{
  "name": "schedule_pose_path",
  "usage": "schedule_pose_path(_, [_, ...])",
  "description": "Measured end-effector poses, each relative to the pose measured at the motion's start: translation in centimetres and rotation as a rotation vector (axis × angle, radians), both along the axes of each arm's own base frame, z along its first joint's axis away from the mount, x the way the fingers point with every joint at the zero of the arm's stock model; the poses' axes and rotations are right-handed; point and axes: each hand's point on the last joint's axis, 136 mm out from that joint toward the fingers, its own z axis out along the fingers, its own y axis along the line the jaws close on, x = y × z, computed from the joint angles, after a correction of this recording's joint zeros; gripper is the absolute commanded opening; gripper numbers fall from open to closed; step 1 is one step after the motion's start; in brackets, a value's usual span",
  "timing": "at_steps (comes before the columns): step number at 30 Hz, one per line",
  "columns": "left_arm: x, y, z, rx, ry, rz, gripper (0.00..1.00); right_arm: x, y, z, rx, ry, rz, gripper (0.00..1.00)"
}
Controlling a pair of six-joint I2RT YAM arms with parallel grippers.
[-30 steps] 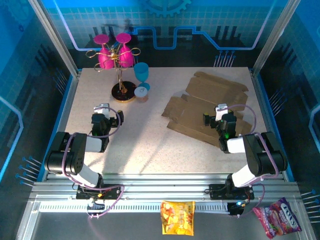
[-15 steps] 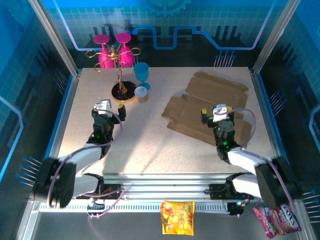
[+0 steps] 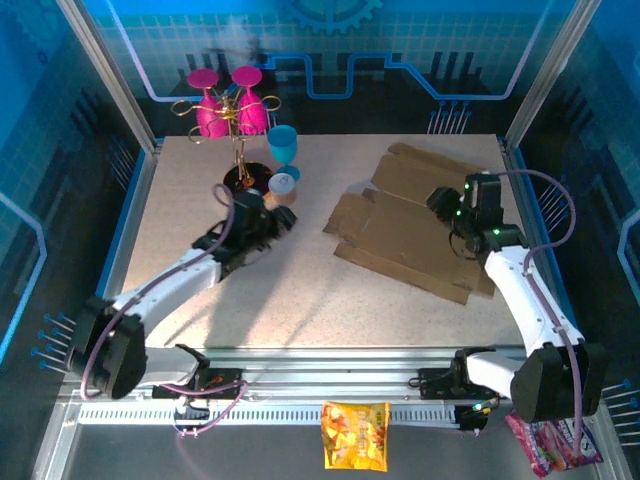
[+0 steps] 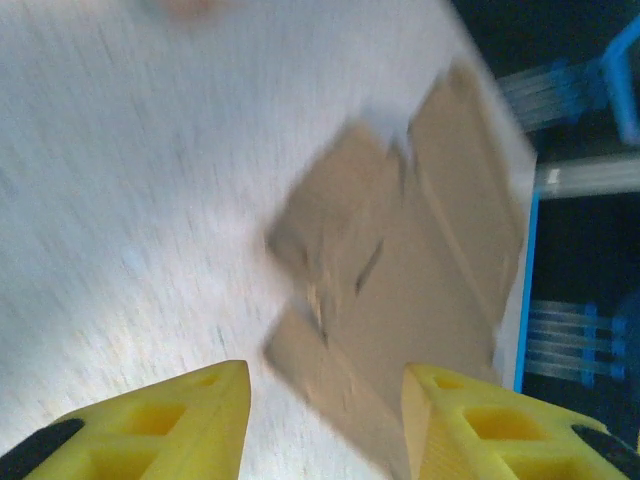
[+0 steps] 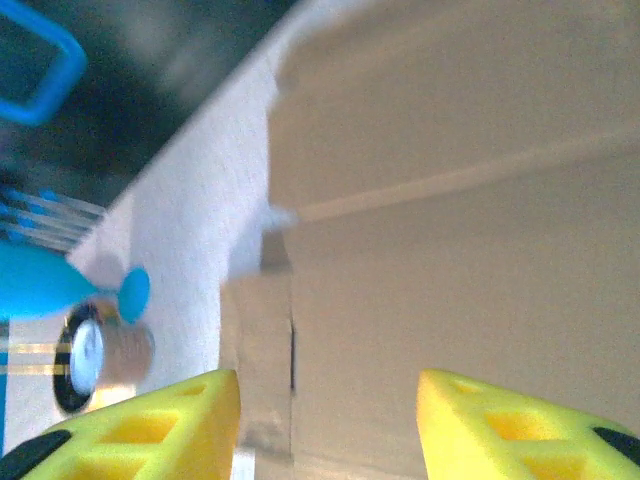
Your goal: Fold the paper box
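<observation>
Okay, starting down at the near rail: a yellow snack packet [image 3: 355, 435] lies in the middle, and a pink one [image 3: 555, 445] sits off at the right corner. Up from there, both arms stretch out over the speckled table [image 3: 300, 300].

The left arm [image 3: 160, 290] angles toward the middle, and the left gripper [image 3: 278, 222] hangs over bare tabletop, clear of the cardboard. From its wrist camera the left gripper [image 4: 325, 420] has its yellow fingers [image 4: 170, 425] standing apart, and nothing is caught between them. The picture is blurred, but the gap is plain.

On the right side, the right gripper [image 3: 440, 198] is above the far right part of the paper box [image 3: 405, 235]. It doesn't touch the board. Its own camera shows the right gripper [image 5: 330, 420] with yellow fingers [image 5: 500, 420] spread and empty too, brown card below them.

The paper box lies flat and unfolded on the right half of the table, flaps and tabs splayed out, set at a slant. It sits ahead of the left fingers in that wrist view [image 4: 420, 290] and spreads wide under the right ones [image 5: 470, 250].

Further back on the left there's a small white-topped jar [image 3: 283, 186] just beside a blue goblet [image 3: 284, 148]. A gold rack [image 3: 238, 150] on a dark round base carries pink glasses [image 3: 225, 110] hung upside down.
</observation>
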Motion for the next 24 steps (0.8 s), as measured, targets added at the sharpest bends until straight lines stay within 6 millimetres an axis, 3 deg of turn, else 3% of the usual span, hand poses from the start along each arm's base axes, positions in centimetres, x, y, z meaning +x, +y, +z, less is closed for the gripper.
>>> schedule_pose_path(4, [-1.0,-4.9,-4.3,-0.056,0.144,-0.086,0.46,-2.1,1.9,-1.5,0.089,0.072,0.055,0.56])
schedule_pose_path(10, [1.7,-8.2,-9.3,-0.123,0.251,-0.07,0.47,-4.4,3.1,-2.6,0.174,0.095,0.093,0.59])
schedule_pose_path(14, [4.0,-10.1,-10.6,-0.148,0.265,-0.074,0.47,-4.9,3.7,-2.3,0.202,0.088,0.12,0.58])
schedule_pose_path(18, [5.6,-11.1,-10.5,-0.156,0.25,-0.078,0.45,-5.2,4.0,-2.1,0.219,0.085,0.138,0.58])
schedule_pose_path(24, [6.7,-11.0,-11.6,-0.135,0.257,-0.064,0.26,-5.5,4.3,-2.2,0.24,0.092,0.153,0.58])
